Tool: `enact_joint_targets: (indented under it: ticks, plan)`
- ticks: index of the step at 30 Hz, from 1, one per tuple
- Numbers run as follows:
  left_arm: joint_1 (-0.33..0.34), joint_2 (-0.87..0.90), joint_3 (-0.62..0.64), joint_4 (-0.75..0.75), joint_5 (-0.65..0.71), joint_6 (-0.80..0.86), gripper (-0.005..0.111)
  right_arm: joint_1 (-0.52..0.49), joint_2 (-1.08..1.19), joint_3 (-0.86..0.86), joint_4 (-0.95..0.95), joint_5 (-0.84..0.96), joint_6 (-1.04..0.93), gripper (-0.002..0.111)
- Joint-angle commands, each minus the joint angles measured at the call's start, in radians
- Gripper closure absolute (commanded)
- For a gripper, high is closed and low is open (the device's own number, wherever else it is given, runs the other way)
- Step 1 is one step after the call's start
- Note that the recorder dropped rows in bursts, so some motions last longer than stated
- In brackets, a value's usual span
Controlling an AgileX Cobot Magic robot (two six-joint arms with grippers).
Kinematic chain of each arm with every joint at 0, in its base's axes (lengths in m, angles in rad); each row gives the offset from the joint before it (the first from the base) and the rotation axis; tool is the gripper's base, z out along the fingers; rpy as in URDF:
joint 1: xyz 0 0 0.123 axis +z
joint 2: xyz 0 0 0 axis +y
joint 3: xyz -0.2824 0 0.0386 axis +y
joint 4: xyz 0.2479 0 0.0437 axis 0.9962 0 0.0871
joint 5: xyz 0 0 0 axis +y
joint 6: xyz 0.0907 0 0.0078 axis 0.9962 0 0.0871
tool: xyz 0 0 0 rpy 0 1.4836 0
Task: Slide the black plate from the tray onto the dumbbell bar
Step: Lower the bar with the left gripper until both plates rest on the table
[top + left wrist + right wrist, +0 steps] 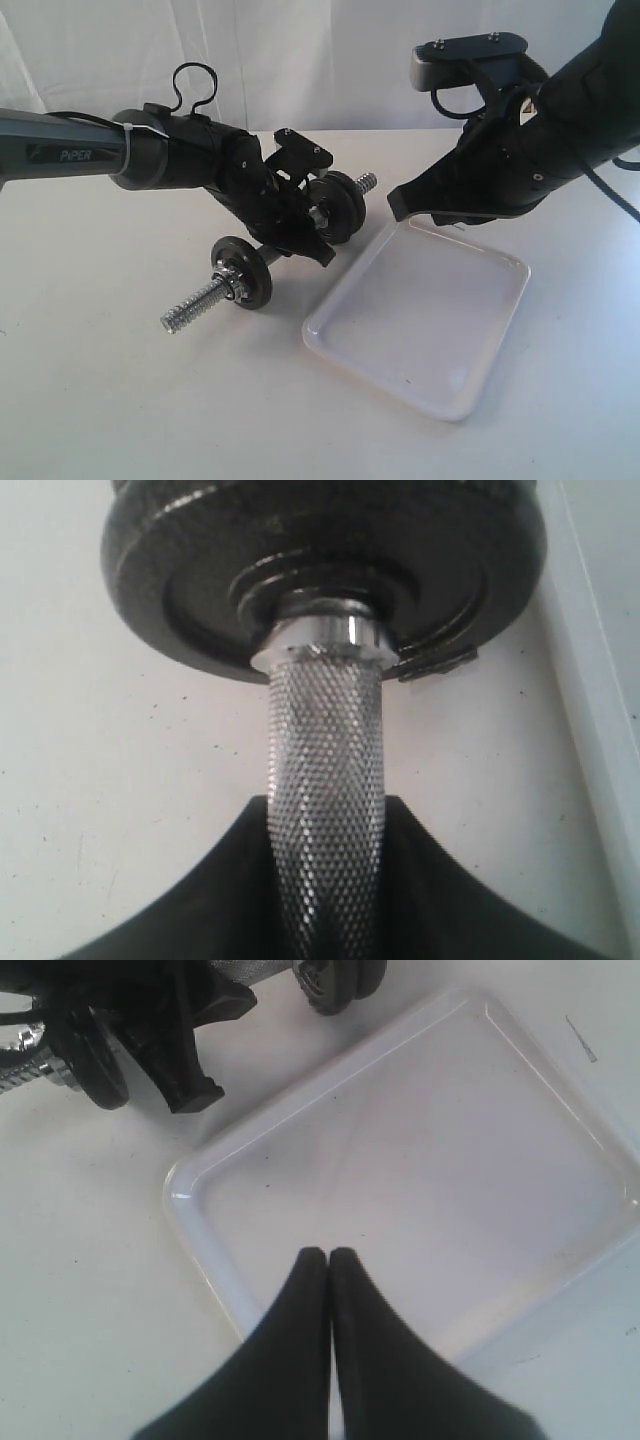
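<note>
The black plate (345, 200) is no longer in the tray (420, 320). It sits threaded on the dumbbell bar (195, 305), just off the tray corner nearest the left arm, so the sliding step looks done or very nearly so. It appears pressed against a second disc (325, 190) on the same end, though which of the pair came from the tray cannot be told. The bar runs away from the tray at a slant, with a lone disc (243, 272) near its other end, well apart from the tray and apparently touching the bench (100, 400). The left gripper (300, 238) has its jaws clenched on the bar's knurled middle, most likely to steady the rod so that a plate can be pushed along it without rolling. The right gripper (330, 1270) hangs over the tray near one long rim, jaws pressed together and holding nothing. That fits a hand that has delivered its load, though this is a judgement only. By count there is one bar, one tray with nothing in it, what look like three black discs (two at the end by the tray and one at the other end) and two grippers.
</note>
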Motion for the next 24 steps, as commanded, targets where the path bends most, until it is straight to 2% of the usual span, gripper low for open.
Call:
enact_joint_targets:
  ticks: [1, 24]
  plan:
    - [-0.005, -0.061, -0.038, -0.018, -0.110, -0.010, 0.107, -0.005, -0.009, 0.003, -0.008, -0.008, -0.002, 0.108]
    - [-0.005, -0.059, -0.038, -0.018, -0.078, -0.010, 0.107, -0.005, -0.009, 0.003, -0.008, -0.008, -0.002, 0.108]
